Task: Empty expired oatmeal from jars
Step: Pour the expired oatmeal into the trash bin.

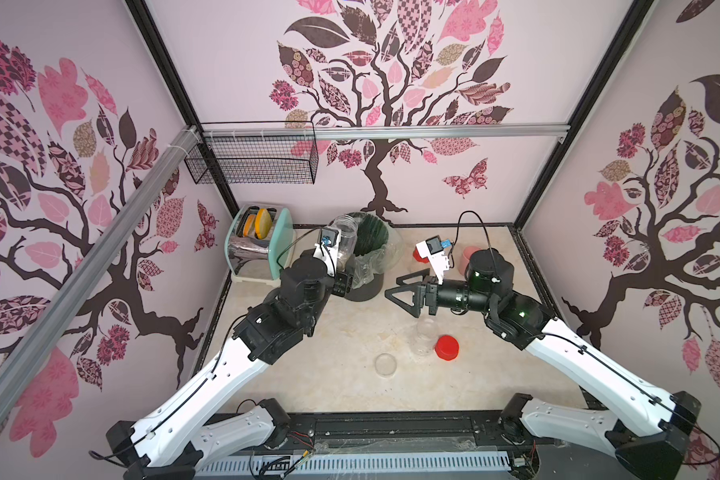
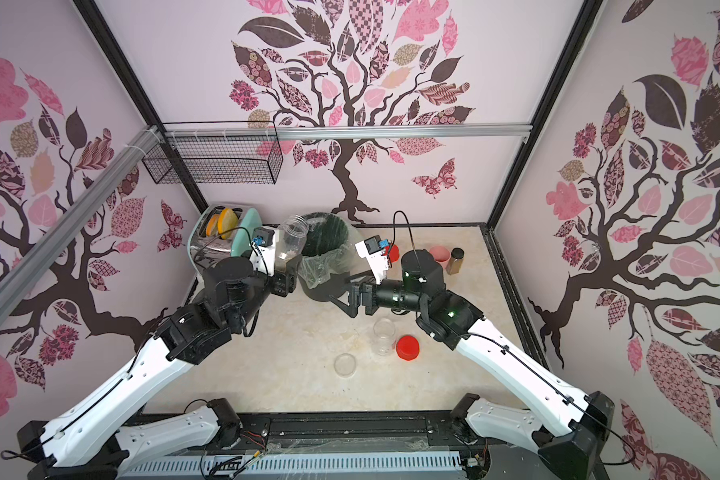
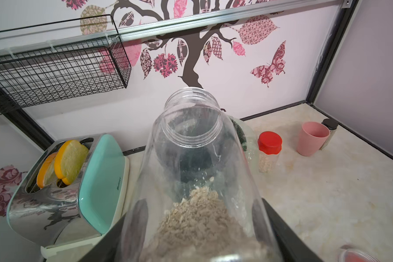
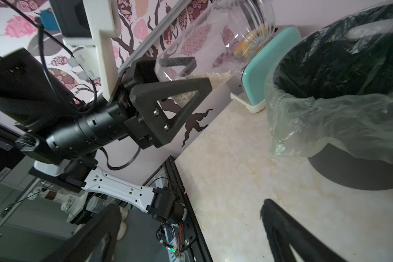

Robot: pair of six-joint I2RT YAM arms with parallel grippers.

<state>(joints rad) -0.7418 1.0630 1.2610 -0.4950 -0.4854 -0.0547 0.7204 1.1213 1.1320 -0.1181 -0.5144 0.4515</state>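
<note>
Left wrist view looks down the length of the open jar (image 3: 191,140), which the left claw (image 3: 201,204) pinches low on its walls, one dark finger on each side. The oatmeal (image 3: 197,217) lies heaped at the base end, with a few flakes stuck higher up. Only here does the second jar (image 3: 269,149) show plainly. It stands upright on the table with its red cap on and a low layer of flakes inside, beside the bin and near the pink cup (image 3: 312,138) and the dark-capped bottle (image 3: 329,129).

The right wrist view gives the side of that grip. The open jar (image 4: 213,45) is tilted with its mouth higher than its base. It is raised off the table between the toaster (image 4: 270,68) and the bag-lined bin (image 4: 338,79), and the oatmeal (image 4: 213,78) lies along its lower wall.

In both top views the right claw (image 1: 404,291) hovers with its fingers spread wide and nothing between them, just in front of the bin (image 1: 371,286). Nearer the front of the table (image 1: 308,374) the third jar (image 1: 422,338) stands uncapped and looks empty. A loose red lid (image 1: 447,347) lies just beside it and a clear lid (image 1: 385,365) lies flat a little apart. From above, the second jar (image 1: 420,254) is mostly hidden behind the right arm's wrist camera.
</note>
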